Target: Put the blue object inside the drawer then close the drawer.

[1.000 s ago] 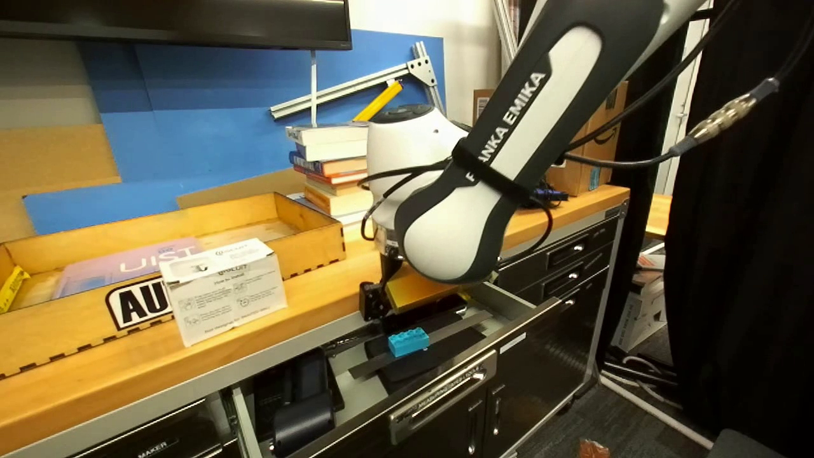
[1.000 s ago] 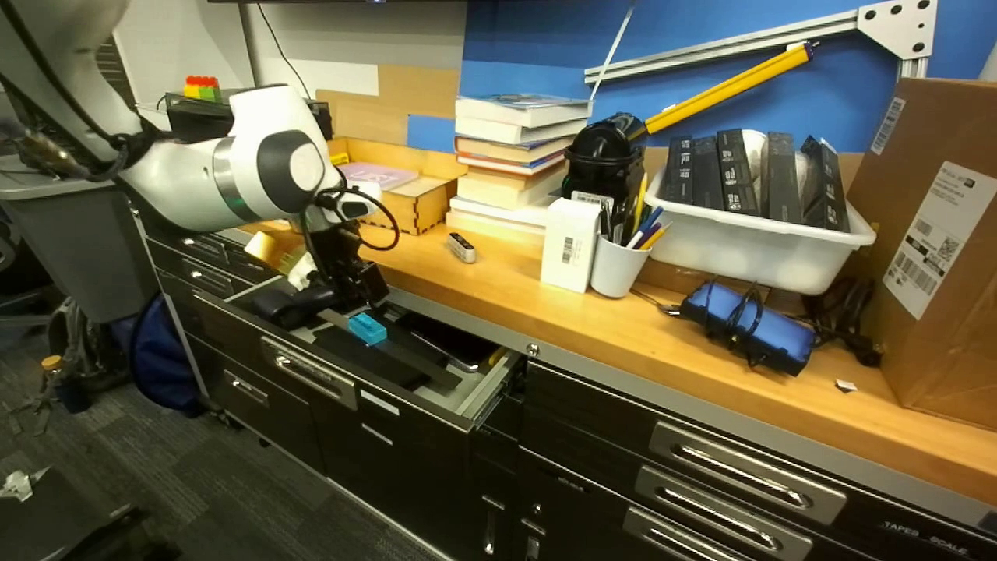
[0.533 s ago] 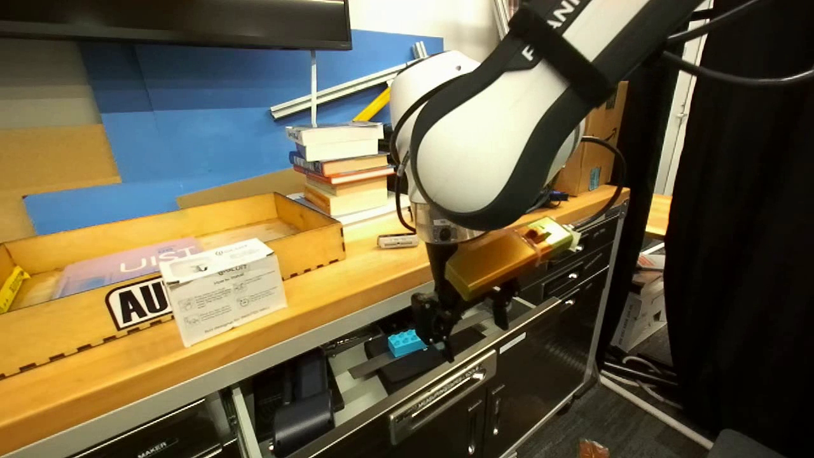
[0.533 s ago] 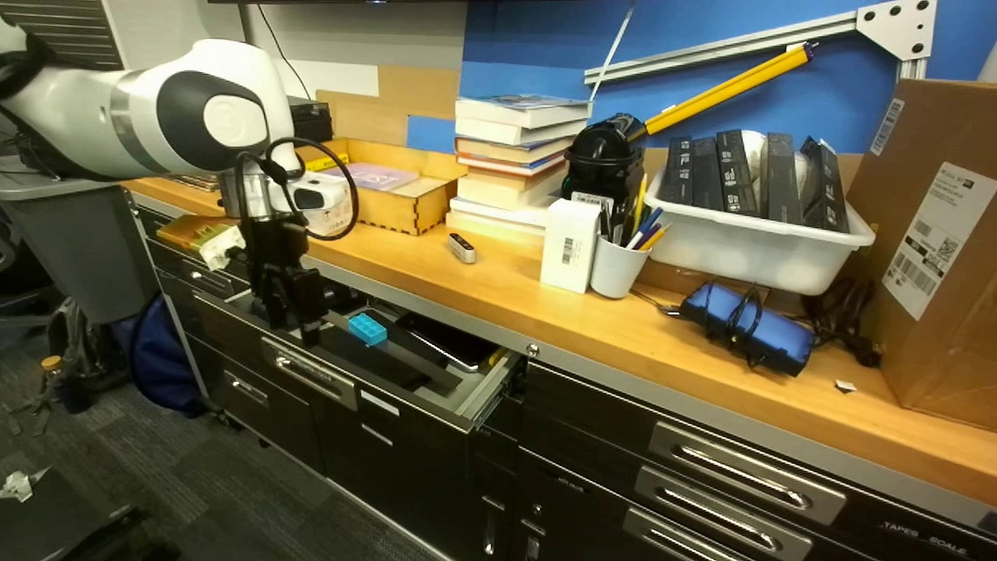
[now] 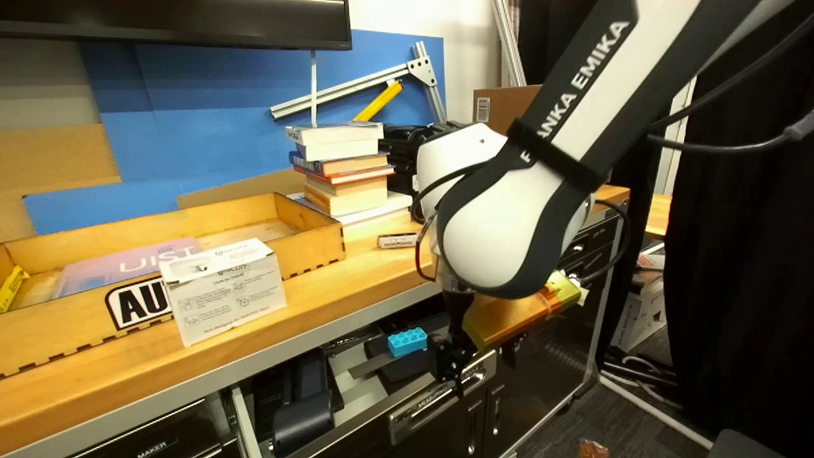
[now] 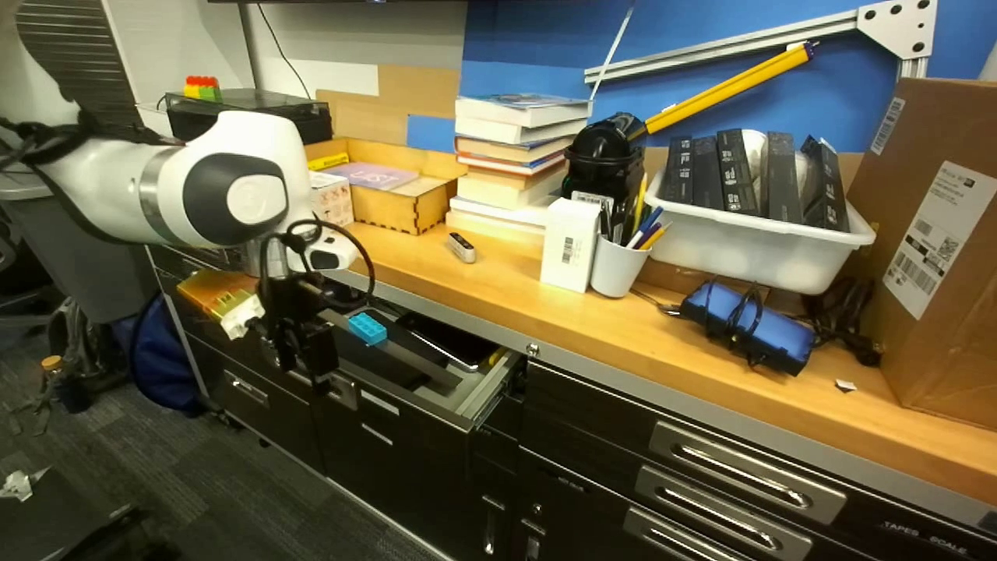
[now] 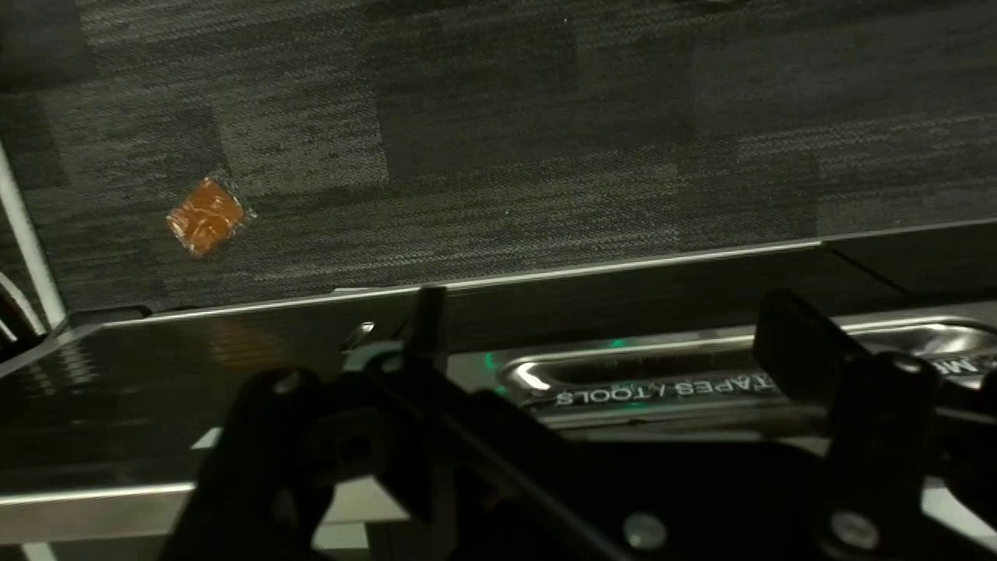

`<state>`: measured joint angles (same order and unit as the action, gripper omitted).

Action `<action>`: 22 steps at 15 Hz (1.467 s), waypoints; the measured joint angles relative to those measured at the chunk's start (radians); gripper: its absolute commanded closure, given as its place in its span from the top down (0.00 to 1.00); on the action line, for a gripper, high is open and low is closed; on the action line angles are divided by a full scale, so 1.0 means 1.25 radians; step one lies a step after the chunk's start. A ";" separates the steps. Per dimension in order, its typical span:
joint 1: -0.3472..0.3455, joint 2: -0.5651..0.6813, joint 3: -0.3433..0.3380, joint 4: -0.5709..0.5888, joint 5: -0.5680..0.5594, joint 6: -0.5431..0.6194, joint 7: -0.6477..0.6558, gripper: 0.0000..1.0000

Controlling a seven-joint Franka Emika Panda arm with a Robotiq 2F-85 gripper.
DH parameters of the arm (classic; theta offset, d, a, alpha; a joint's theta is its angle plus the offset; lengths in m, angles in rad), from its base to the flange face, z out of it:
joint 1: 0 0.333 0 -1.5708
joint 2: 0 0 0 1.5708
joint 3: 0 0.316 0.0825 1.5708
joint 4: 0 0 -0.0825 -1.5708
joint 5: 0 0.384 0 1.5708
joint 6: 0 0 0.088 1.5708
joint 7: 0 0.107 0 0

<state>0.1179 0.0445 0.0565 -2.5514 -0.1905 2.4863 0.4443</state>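
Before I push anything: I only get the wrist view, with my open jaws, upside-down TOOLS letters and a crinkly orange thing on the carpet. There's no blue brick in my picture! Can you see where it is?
Observer: Yes, the light-blue studded toy brick lies inside the drawer.
Operator: Yay! And is that drawer sticking out from the counter, or is it shut? I can't see the counter at all.
Observer: Sticking out: in both exterior views it stands pulled out past the front edge of the wooden counter.
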 measured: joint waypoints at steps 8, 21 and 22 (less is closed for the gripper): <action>0.034 0.121 -0.043 0.086 -0.195 0.144 0.183 1.00; 0.168 0.267 -0.147 0.277 -0.445 0.154 0.543 1.00; 0.171 0.267 -0.147 0.276 -0.460 0.154 0.564 1.00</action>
<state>0.3314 0.3787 -0.1277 -2.2058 -0.7656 2.6785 1.1492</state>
